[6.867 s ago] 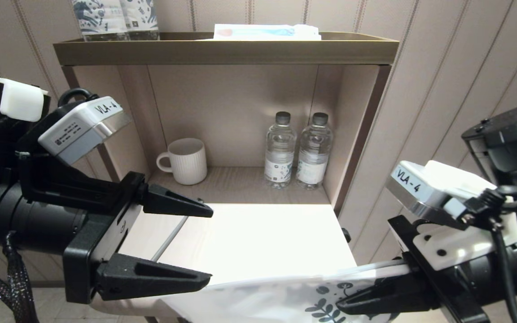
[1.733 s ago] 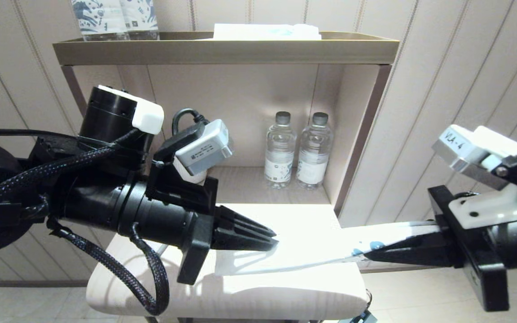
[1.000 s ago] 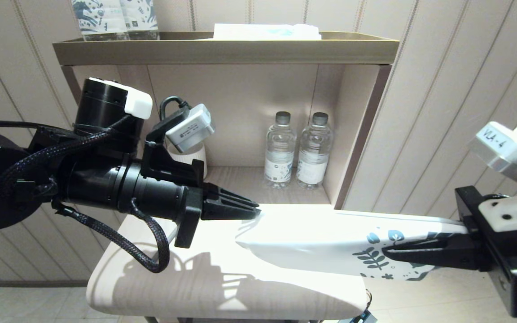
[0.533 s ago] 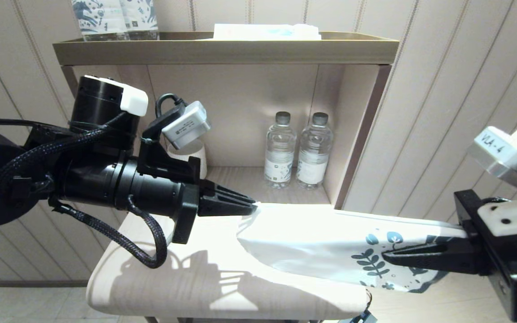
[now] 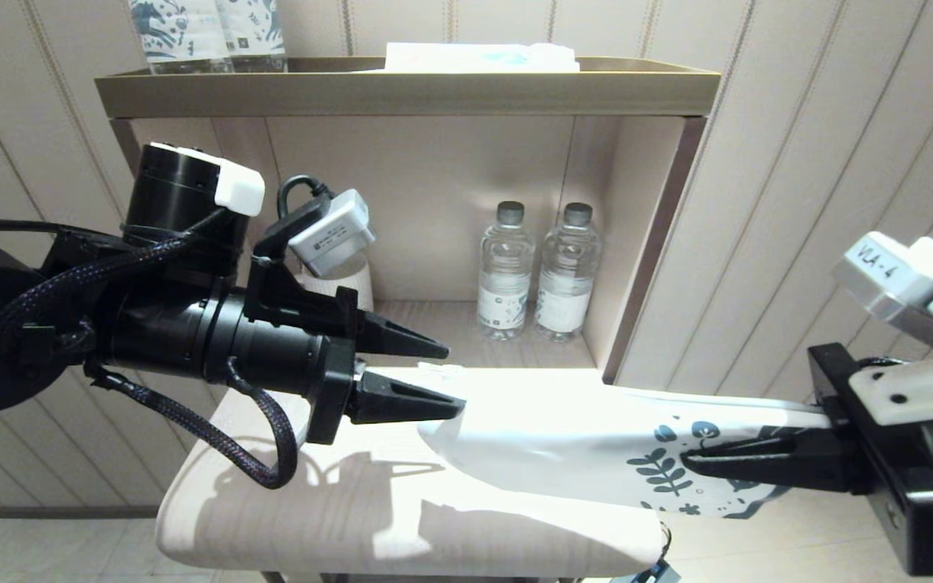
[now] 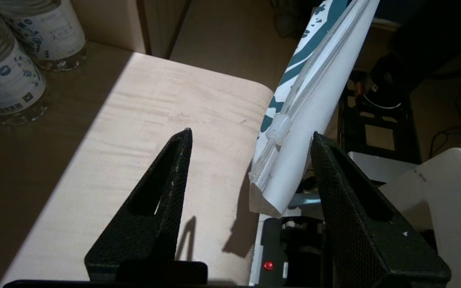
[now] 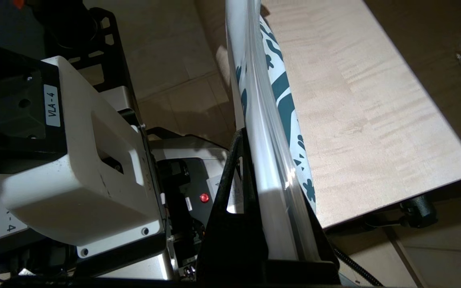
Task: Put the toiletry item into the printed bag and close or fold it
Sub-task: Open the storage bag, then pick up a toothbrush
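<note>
The printed bag (image 5: 564,437) is a white pouch with dark leaf prints, stretched sideways above the seat. My right gripper (image 5: 689,463) is shut on its printed end, and the zip strip runs between its fingers (image 7: 230,168) in the right wrist view. My left gripper (image 5: 454,378) stands open at the bag's plain end. In the left wrist view the bag's corner (image 6: 270,200) and the zip slider (image 6: 278,128) lie loose between the left fingers (image 6: 174,168), nearer one of them. The toiletry item is out of view.
A pale wooden seat (image 5: 288,502) lies under the bag. Behind it is a shelf niche with two water bottles (image 5: 535,275) and a white mug (image 5: 353,279) partly behind my left arm. The top shelf (image 5: 402,89) carries printed packs (image 5: 207,32).
My left gripper was shut on the bag's plain end and has opened, letting it go. The bag has sagged slightly while the right gripper keeps its hold.
</note>
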Robot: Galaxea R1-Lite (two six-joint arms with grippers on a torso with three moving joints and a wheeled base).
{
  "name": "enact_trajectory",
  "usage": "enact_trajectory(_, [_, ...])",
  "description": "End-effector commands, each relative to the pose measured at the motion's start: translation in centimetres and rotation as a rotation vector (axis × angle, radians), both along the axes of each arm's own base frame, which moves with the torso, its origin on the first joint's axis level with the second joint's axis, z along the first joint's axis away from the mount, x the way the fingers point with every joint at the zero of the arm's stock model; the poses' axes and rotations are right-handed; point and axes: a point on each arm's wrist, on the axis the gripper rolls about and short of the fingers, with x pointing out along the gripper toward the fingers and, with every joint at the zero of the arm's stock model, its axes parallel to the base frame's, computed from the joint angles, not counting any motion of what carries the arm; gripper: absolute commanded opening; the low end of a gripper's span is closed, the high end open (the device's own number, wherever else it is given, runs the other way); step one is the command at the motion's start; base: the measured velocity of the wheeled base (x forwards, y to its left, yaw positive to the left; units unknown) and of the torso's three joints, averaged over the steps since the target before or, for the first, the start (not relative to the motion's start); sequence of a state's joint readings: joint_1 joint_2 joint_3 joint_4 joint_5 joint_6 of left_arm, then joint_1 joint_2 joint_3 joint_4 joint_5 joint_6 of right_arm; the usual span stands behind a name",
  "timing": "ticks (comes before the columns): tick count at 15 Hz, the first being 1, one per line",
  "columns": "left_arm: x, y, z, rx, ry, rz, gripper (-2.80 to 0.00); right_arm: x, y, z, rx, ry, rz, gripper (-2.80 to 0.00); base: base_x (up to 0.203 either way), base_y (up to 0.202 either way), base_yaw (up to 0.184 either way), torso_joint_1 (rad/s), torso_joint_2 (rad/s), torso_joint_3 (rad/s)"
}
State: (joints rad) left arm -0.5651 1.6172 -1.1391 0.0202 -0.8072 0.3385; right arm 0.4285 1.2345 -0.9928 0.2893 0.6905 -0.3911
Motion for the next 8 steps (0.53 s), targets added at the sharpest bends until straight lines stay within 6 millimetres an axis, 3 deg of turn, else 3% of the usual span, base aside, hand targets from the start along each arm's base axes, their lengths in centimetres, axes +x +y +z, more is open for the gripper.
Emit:
enact_trajectory(1, [-0.16, 0.11, 0.1, -0.004, 0.0, -0.006, 0.0, 0.1, -0.01, -0.14, 0.0, 0.006, 0.004, -2.8, 0.0, 0.0, 0.0, 0.0, 0.0, 0.0])
enact_trajectory(8, [0.16, 0.67, -0.73, -0.014, 0.02, -0.009, 0.0, -0.48, -0.22, 0.3, 0.035, 0.009, 0.031, -2.8, 0.0, 0.0, 0.0, 0.0, 0.0, 0.0])
